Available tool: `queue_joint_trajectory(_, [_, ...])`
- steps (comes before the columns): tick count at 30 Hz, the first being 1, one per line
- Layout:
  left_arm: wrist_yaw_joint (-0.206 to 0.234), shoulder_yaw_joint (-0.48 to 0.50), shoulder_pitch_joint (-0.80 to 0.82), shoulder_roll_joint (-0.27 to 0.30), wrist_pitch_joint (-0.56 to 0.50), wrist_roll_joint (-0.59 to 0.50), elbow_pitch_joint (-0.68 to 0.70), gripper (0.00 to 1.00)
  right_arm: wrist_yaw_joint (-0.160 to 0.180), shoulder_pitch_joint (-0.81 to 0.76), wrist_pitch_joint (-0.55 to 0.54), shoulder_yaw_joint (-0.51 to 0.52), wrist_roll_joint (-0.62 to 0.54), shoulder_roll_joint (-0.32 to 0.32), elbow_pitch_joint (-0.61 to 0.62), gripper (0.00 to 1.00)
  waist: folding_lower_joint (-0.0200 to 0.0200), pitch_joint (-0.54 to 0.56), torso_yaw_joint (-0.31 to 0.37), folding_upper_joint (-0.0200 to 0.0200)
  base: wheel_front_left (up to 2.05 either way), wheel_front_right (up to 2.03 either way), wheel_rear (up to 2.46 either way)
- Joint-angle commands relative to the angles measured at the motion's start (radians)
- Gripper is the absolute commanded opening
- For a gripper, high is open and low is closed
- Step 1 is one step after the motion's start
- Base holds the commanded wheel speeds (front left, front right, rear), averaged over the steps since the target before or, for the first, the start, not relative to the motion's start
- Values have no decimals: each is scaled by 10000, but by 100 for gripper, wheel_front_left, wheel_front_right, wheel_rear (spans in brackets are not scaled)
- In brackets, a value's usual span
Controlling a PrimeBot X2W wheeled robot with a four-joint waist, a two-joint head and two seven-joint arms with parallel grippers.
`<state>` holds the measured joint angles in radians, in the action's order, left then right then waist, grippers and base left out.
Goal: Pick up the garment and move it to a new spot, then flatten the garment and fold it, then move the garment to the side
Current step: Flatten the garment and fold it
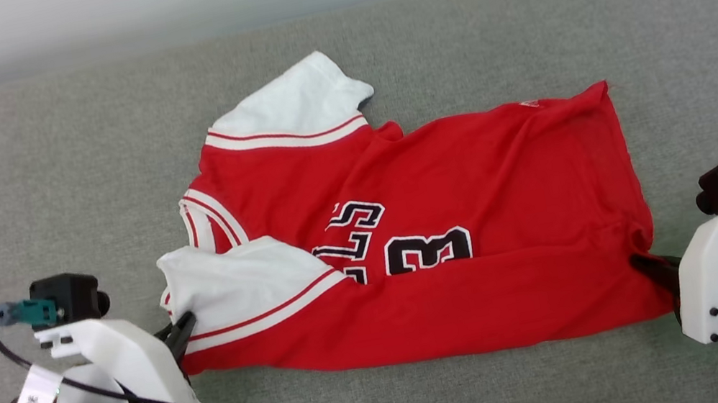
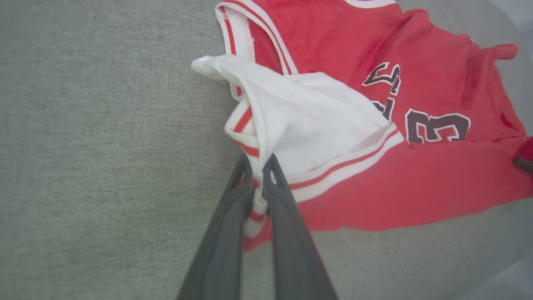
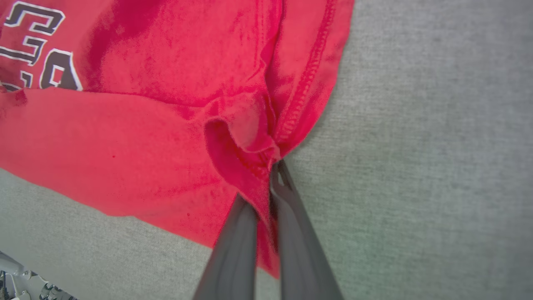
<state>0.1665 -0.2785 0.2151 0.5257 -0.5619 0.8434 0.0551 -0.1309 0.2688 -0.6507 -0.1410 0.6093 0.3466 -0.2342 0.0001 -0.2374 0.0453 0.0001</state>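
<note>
While left pincer [image 2: 258, 163] and right pincer [image 3: 266, 183] clamp near corners of the red jersey [image 1: 507, 169], a fold half hides its lettering.

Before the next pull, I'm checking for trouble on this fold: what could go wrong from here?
The left gripper pinches only the sleeve edge, so it may slip. The right gripper holds a bunched hem corner, so the garment could lift crooked. That sleeve overlaps the chest and may crease.
</note>
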Motion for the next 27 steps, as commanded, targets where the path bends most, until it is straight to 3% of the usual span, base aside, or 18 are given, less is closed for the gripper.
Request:
queue_joint_trajectory(1, [-9, 64, -159, -5, 115, -54, 6, 0, 4, -118, 65, -18, -3, 72, 25, 0, -1, 305, 20, -1, 0, 0, 0])
queue_joint_trajectory(7, [95, 194, -1212, -89, 615, 76, 141, 0, 4, -721, -146, -59, 214, 103, 2, 0, -1, 1277, 31, -1, 0, 0, 0])
queue_joint_trajectory(16, [649, 553, -3293, -6, 709, 517, 648, 0, 4, -2122, -357, 98, 442, 0, 567, 0, -1, 2331, -115, -1, 0, 0, 0])
queue_joint_trajectory(22, [941, 835, -4349, -71, 836, 841, 730, 0, 4, -2985, -611, 419, 340, -109, 1093, 0, -1, 2476, -216, -1, 0, 0, 0])
queue_joint_trajectory(27, [814, 684, -4272, -383, 1087, 827, 56, 0, 4, -3355, -395, 511, -67, -240, 1051, 0, -1, 2396, -271, -1, 0, 0, 0])
